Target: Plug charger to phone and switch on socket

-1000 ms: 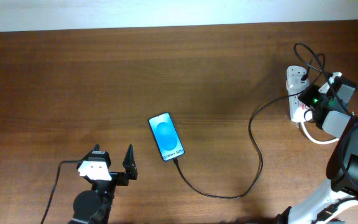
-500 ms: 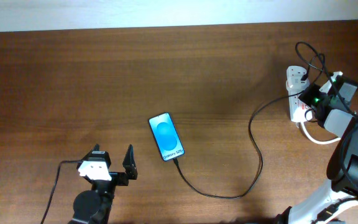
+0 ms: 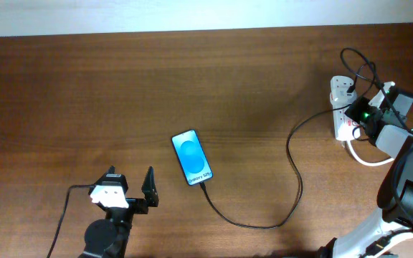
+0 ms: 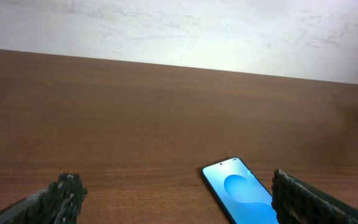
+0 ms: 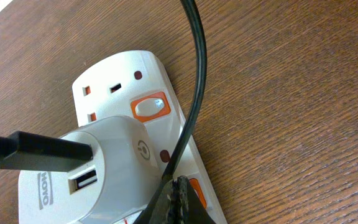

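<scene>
Brown wooden surface (image 3: 120, 86): socket (image 5: 123, 81) lies at right edge with charger (image 5: 114, 155) adapter plugged in, its cable reaching phone (image 3: 191, 157) near centre. Right hand (image 5: 179, 202) pressed together, tip against socket. Left hand (image 3: 130, 189) spread wide, empty, at front edge.

The phone (image 3: 191, 157) is lying flat on the tabletop (image 3: 84, 93), screen up, lit blue, slightly tilted. The charger (image 3: 264, 227), a thin black cable, is plugged into its bottom edge. It loops right and runs up to the white socket (image 5: 104, 78), with its white adapter (image 5: 114, 155) plugged in there.
</scene>
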Tool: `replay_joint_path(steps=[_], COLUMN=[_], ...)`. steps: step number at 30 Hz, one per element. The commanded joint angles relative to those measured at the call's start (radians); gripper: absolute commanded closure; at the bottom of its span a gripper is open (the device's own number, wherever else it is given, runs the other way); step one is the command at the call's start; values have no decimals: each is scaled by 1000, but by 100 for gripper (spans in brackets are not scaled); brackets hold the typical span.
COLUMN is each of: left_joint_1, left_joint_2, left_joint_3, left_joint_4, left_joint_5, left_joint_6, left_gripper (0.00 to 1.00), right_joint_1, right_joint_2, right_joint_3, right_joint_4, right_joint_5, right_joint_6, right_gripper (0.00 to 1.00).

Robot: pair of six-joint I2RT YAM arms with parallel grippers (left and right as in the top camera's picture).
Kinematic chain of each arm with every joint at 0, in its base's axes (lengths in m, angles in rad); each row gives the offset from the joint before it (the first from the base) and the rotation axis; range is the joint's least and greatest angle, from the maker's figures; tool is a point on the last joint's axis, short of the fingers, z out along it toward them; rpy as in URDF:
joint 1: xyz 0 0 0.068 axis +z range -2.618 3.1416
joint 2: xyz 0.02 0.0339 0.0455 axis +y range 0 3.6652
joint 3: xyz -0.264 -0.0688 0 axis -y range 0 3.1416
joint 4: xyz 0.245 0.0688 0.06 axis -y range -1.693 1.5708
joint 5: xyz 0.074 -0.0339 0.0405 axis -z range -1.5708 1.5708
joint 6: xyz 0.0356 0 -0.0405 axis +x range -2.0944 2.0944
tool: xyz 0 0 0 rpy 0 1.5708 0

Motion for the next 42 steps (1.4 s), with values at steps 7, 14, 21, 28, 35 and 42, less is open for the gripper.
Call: replay_joint_path(steps=[7, 14, 21, 28, 35, 42], left_joint_1=[-4, -4, -4, -4, -4, -4], left_joint_2=[-3, -3, -3, -3, -3, -3], left_joint_3=[-10, -10, -10, -10, -10, -10], left_joint_4=[3, 3, 3, 3, 3, 3], left_joint_5=[-7, -7, -7, -7, -7, -7], left_joint_6=[16, 16, 16, 16, 16, 16], left_gripper=[1, 1, 1, 1, 1, 1], right_joint_1=[103, 178, 178, 88, 32, 178], right_joint_2=[18, 26, 26, -96, -682, -1337], right_joint_3=[-35, -35, -35, -35, -35, -35], right_joint_4=[-48, -52, -108, -243, -376, -633], right_joint_5=[-63, -61, -90, 255, 214, 164], right_joint_6=[-18, -25, -25, 8, -105, -81], right_gripper=[96, 96, 96, 96, 96, 57])
